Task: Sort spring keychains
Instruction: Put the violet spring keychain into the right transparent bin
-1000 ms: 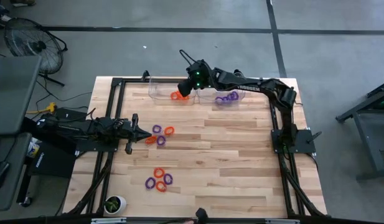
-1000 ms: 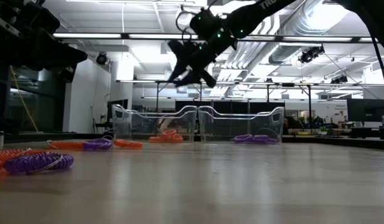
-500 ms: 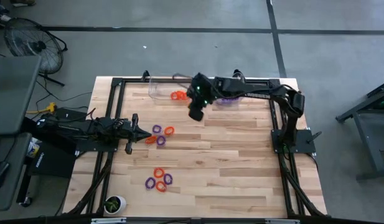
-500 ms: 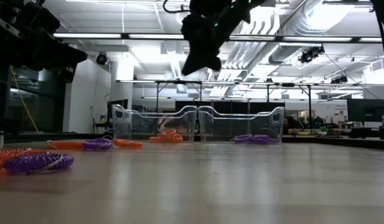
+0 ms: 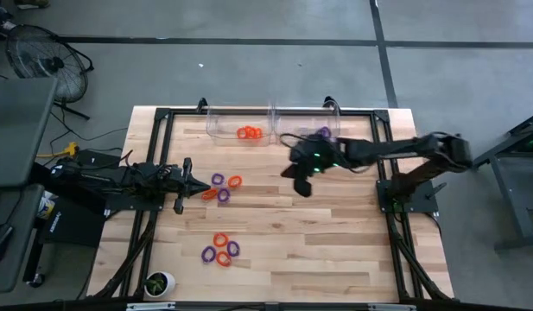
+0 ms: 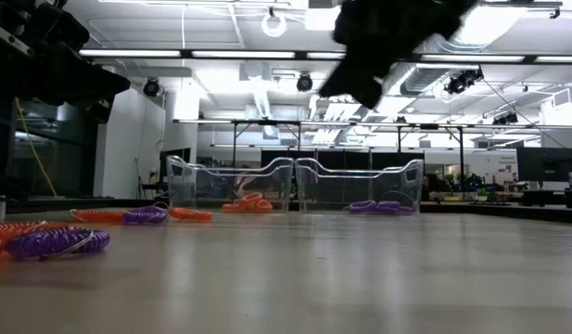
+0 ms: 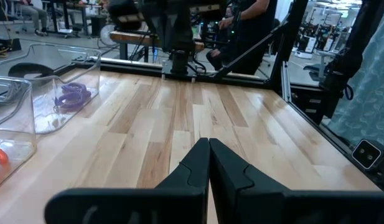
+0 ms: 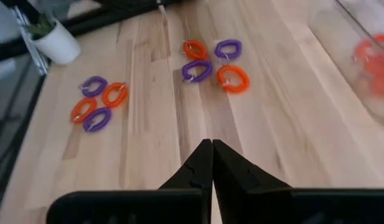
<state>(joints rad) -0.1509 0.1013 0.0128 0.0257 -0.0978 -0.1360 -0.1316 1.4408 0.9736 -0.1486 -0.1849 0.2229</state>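
Several orange and purple spring keychains lie flat on the table in two clusters, one at the left middle [image 5: 221,188] and one near the front [image 5: 221,250]; both also show in the right wrist view [image 8: 211,62] [image 8: 95,102]. More orange ones lie in the left clear bin [image 5: 240,126] and purple ones in the right clear bin [image 5: 311,130]. My right gripper [image 5: 302,185] [image 8: 211,149] hangs shut and empty over the table's middle. My left gripper [image 5: 197,187] [image 7: 208,146] is shut and well above the table, just left of the middle cluster.
The two clear bins stand side by side at the far edge [image 6: 295,184]. A small white plant pot [image 5: 158,282] stands at the near left corner. Bare wood lies between the clusters and the right edge [image 5: 335,233]. Black frame rails run along the table's sides.
My right gripper has left the space over the bin holding orange keychains and swung toward the near and right edges, out over the table's middle. It carries nothing. The keychains and my left arm have stayed where they were.
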